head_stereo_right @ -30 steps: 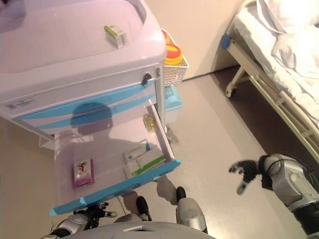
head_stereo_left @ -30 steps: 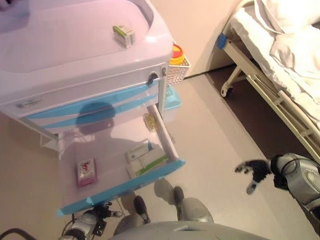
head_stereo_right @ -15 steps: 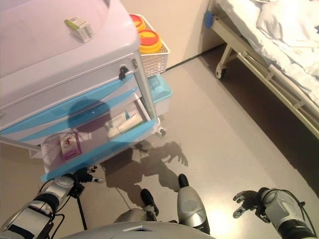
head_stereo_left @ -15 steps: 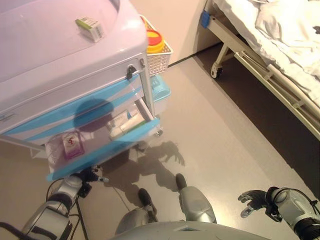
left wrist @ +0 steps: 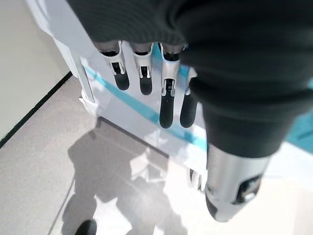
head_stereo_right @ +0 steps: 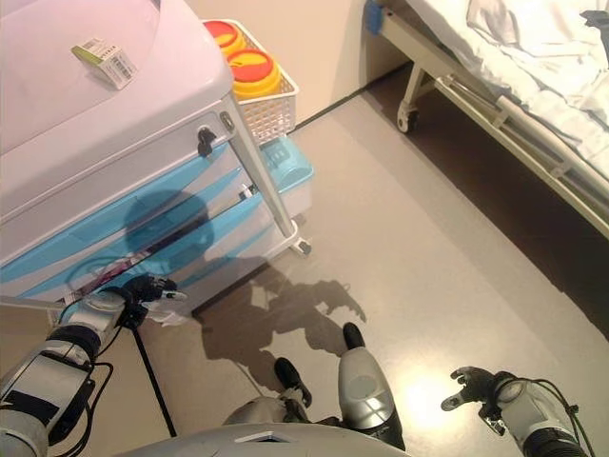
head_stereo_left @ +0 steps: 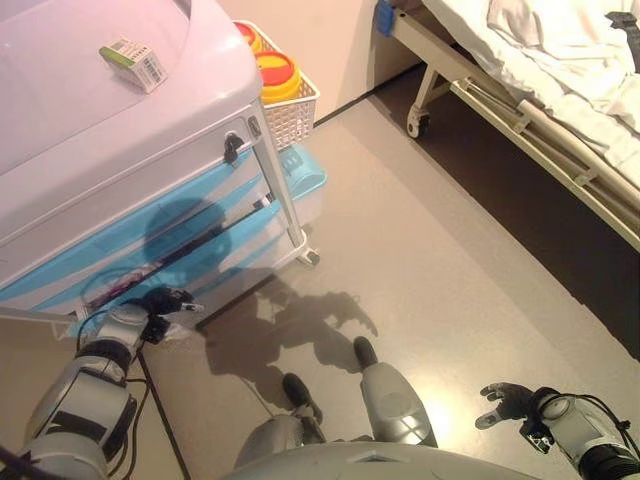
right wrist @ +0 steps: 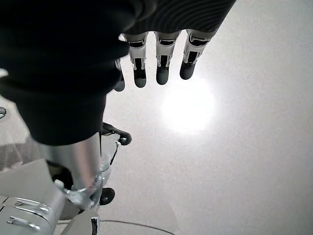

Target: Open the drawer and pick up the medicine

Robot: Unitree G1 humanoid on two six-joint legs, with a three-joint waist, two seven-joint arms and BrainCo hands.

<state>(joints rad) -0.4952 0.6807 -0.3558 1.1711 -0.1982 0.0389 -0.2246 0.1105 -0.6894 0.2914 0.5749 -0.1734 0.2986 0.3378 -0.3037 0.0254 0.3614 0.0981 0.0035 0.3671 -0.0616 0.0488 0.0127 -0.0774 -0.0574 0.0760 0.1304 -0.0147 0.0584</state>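
Note:
A small green-and-white medicine box [head_stereo_left: 132, 64] lies on the white top of the medical cart [head_stereo_left: 60, 150]. The cart's blue-fronted drawer [head_stereo_left: 215, 250] stands almost closed, with only a narrow dark gap along its upper edge, and a pink box shows through the gap. My left hand [head_stereo_left: 160, 302] is at the drawer front's lower left end, and its fingers [left wrist: 166, 103] are straight and point at the blue stripe. It holds nothing. My right hand [head_stereo_left: 508, 401] hangs low over the floor at the far right, with its fingers [right wrist: 162, 63] straight and empty.
A white wire basket [head_stereo_left: 290, 110] with yellow-lidded containers hangs on the cart's right side, with a light blue bin [head_stereo_left: 305, 185] below it. A wheeled hospital bed [head_stereo_left: 530, 100] with white bedding fills the upper right. Beige floor lies between the cart and the bed.
The view has shifted. The drawer, wide open a second ago with boxes showing inside, has slid in until nearly closed. My left hand has risen to its front, and my right hand has sunk lower.

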